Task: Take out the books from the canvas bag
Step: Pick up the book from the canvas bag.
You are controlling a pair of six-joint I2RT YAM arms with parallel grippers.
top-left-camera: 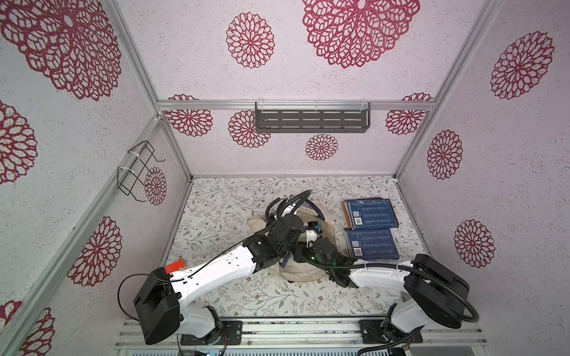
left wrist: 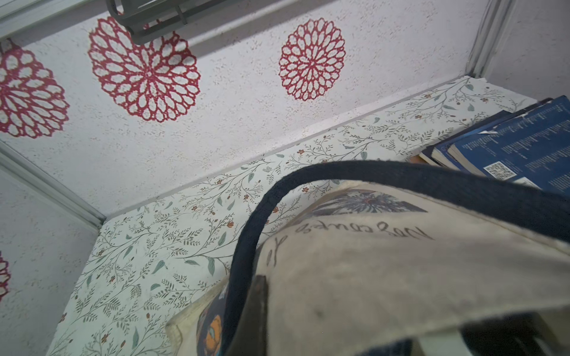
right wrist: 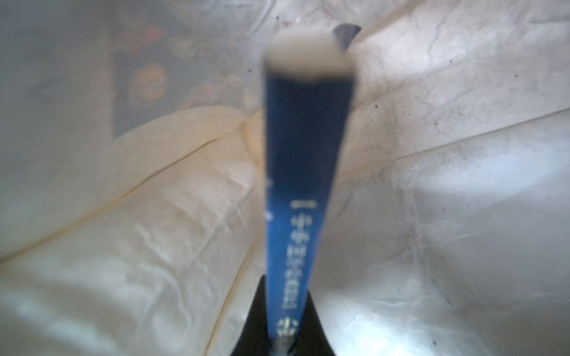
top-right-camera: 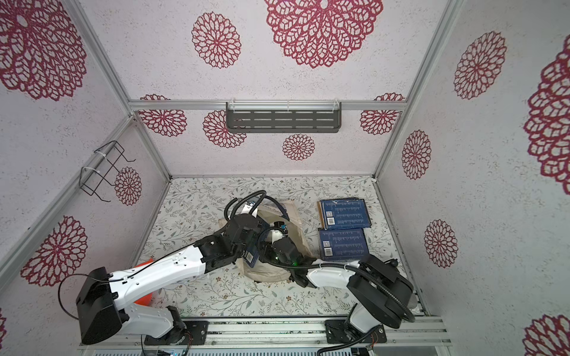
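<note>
Evidently, extraction of one more book (right wrist: 303, 185) is in hand. Its spine is clamped by the nearly closed right gripper (right wrist: 288, 329) inside the canvas bag (left wrist: 401, 262), which lies mid-table. The bag's rim is pinched by the fully closed left gripper (top-left-camera: 294, 205). A lift clear of the cloth is called for next, then placement by the stacks (top-left-camera: 370, 214) at the right.

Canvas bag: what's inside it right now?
One dark blue book, gripped at its spine by the right hand, between the canvas bag's cream walls. Any books beneath are hidden by folds and blur.
</note>
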